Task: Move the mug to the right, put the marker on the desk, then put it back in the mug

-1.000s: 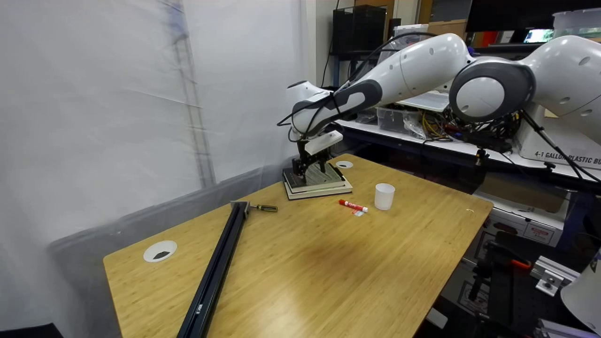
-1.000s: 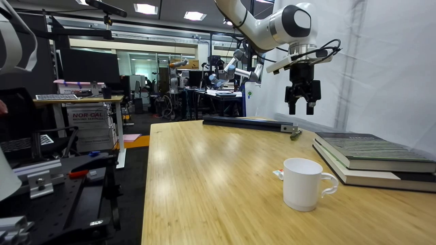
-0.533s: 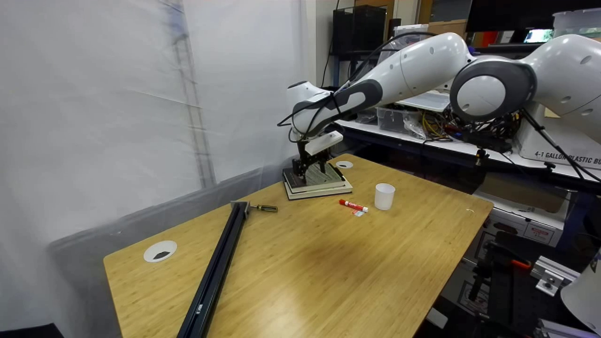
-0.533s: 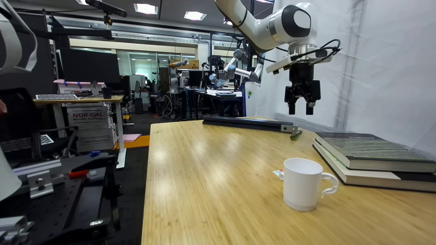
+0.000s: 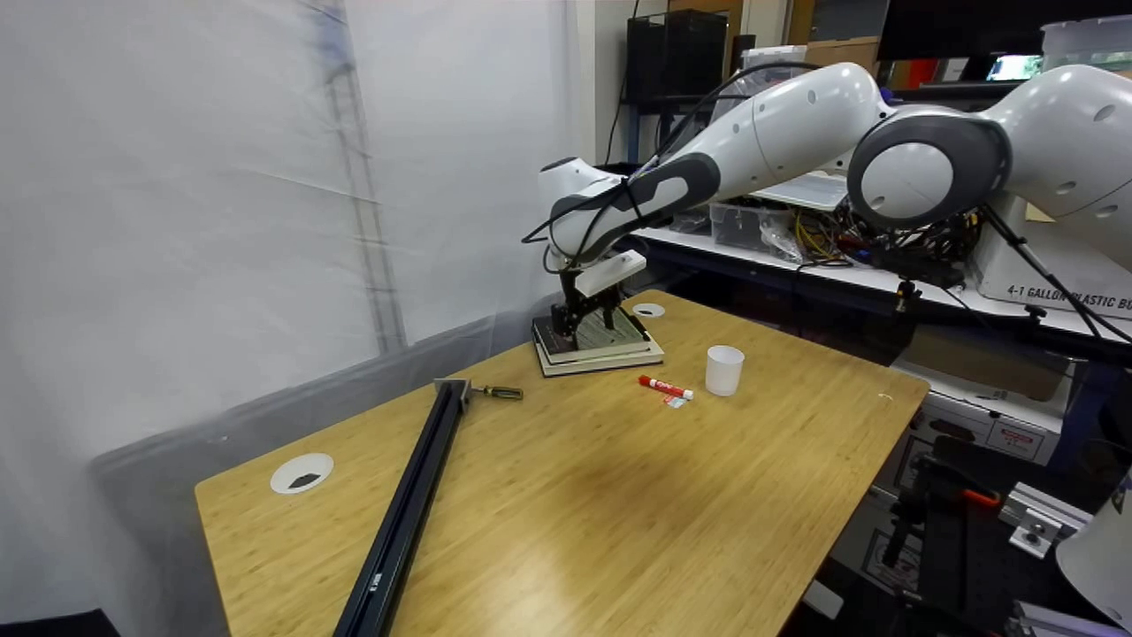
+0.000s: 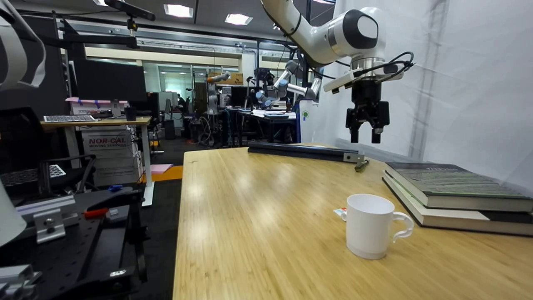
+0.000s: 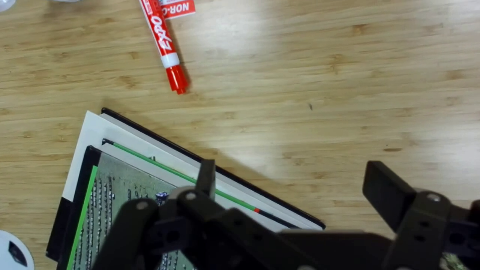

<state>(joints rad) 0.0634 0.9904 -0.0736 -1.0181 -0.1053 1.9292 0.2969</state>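
Hovering empty, jaws spread wide, the claw (image 6: pixel 365 138) should swing toward the marker (image 7: pixel 163 43), eleven o'clock in the wrist view, and straddle it squarely!

My gripper (image 6: pixel 365 138) is showing black, while my arm (image 5: pixel 796 124) is gleaming white with dark grey patches. I am seeing a plain white mug (image 6: pixel 368 231) and a red marker (image 7: pixel 162 35) that is wearing white lettering, a white band and a red cap. A scrap (image 7: pixel 180 9) is flashing white letters on red. The surface (image 6: pixel 250 233) is glowing honey-yellow, fine brown grain streaking it. The upper book (image 6: pixel 458 183) is mixing grey-green and black, with rows of black and white flecks and a bright green stripe; the lower book (image 6: pixel 454 221) is showing cream pages and white and black on its cover. The bar (image 5: pixel 404 522) is looking black with a silver end.
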